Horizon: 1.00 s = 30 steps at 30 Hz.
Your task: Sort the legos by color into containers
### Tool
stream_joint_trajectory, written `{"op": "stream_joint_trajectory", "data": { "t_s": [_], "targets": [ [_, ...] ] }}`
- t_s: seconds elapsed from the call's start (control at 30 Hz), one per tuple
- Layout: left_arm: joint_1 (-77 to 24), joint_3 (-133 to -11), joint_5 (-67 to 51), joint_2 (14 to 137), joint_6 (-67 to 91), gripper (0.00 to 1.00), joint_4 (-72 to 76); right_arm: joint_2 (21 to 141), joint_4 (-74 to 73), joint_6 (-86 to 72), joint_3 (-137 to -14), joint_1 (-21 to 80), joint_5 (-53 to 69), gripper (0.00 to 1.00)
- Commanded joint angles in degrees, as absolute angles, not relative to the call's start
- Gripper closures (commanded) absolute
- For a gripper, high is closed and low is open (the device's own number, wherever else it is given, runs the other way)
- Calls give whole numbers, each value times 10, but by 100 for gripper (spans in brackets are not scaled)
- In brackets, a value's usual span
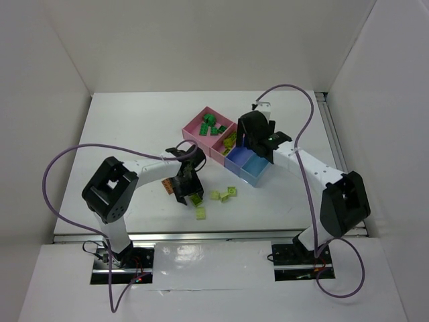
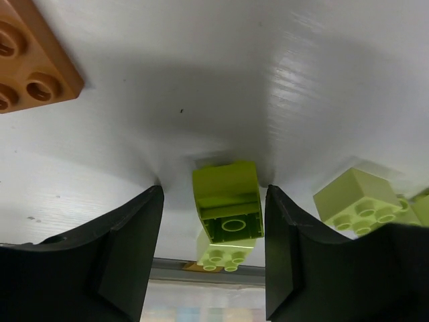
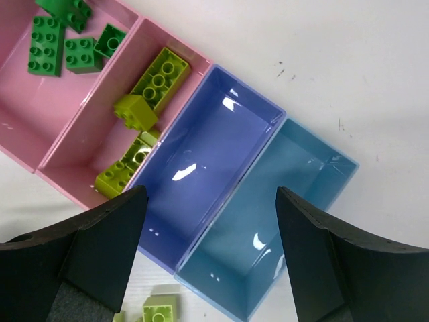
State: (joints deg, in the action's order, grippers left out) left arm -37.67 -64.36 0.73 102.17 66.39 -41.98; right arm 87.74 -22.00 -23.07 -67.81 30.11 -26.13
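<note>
My left gripper (image 1: 190,190) (image 2: 214,194) is open and down at the table, its fingers on either side of a lime brick (image 2: 226,201) lying on its side, with a gap on each side. Another lime brick (image 2: 354,201) lies to its right, and an orange-brown brick (image 2: 30,64) (image 1: 167,186) to its left. My right gripper (image 1: 258,144) (image 3: 211,194) is open and empty above the periwinkle bin (image 3: 201,168) and the light blue bin (image 3: 281,228). Dark green bricks (image 3: 47,43) lie in the far pink bin (image 1: 198,127), lime bricks (image 3: 157,80) in the second pink bin (image 3: 87,144).
Loose lime bricks lie on the table in front of the bins (image 1: 230,193) (image 1: 216,194) (image 1: 201,213). One also shows in the right wrist view (image 3: 157,310). White walls close off the table at the back and both sides.
</note>
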Motion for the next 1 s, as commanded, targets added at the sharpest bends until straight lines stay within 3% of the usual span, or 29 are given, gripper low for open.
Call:
{"op": "stream_joint_trajectory", "data": {
  "t_s": [0.0, 0.2, 0.37, 0.47, 0.57, 0.8, 0.97],
  "targets": [
    [-378, -647, 24, 1015, 673, 34, -433, 839, -230, -235, -672, 298, -272, 16],
    [-378, -647, 29, 1016, 668, 36, -433, 839, -235, -240, -661, 298, -267, 16],
    [-383, -647, 17, 1030, 668, 49, -433, 834, -236, -240, -661, 298, -272, 16],
    [-383, -654, 17, 1022, 668, 64, -442, 828, -241, -240, -661, 293, -272, 16],
    [-383, -692, 42, 1013, 663, 66, -454, 823, -246, -240, -661, 293, -272, 16],
    [-360, -890, 83, 1057, 579, 70, -482, 795, -257, -235, -650, 293, -248, 16],
    [-355, -1080, 90, 1177, 548, 72, -488, 752, -276, -255, -613, 299, -209, 16]
  ]
}}
